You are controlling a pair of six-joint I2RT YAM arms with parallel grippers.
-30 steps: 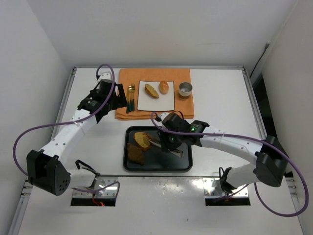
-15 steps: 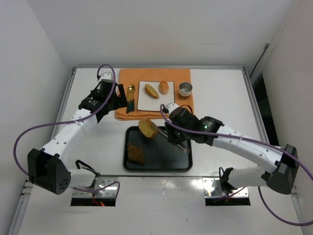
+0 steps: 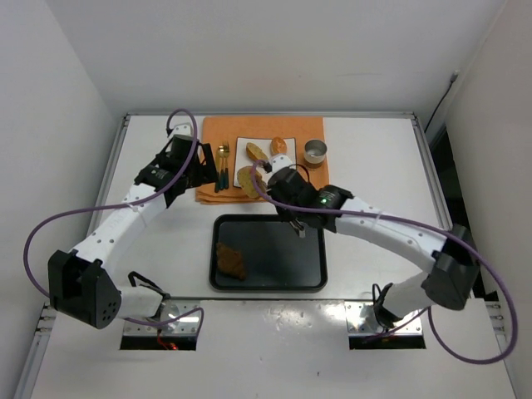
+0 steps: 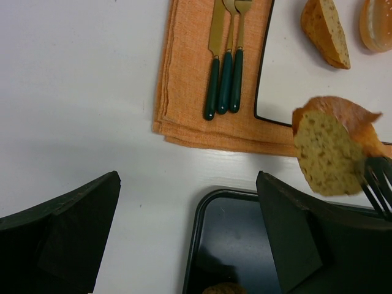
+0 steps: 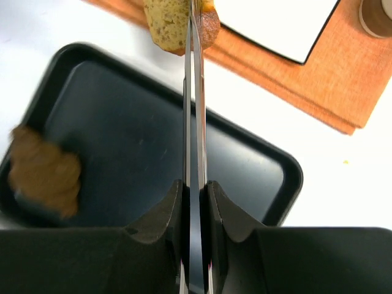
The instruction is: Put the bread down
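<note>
While the right pincer [image 5: 195, 191] squeezes the metal tongs [image 5: 195, 110] together, their tips grip the round bread slice [image 4: 327, 156] over the white plate's [image 4: 288, 86] 7 o'clock corner. The oval slice [image 4: 324, 30] and the bun [image 4: 376, 24] lie near the plate's 12 o'clock edge. The left pincer [image 4: 187, 184] hangs spread over the counter [image 4: 79, 92], at the orange cloth's [image 4: 190, 73] 8 o'clock.

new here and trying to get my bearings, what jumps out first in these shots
A toasted bread slice hangs in the air, pinched in thin metal tongs that the right pincer clamps, just at the near corner of the white plate on the orange cloth. The black tray nearer the arms holds only a dark lumpy piece, and the left pincer gapes open nearby.
</note>
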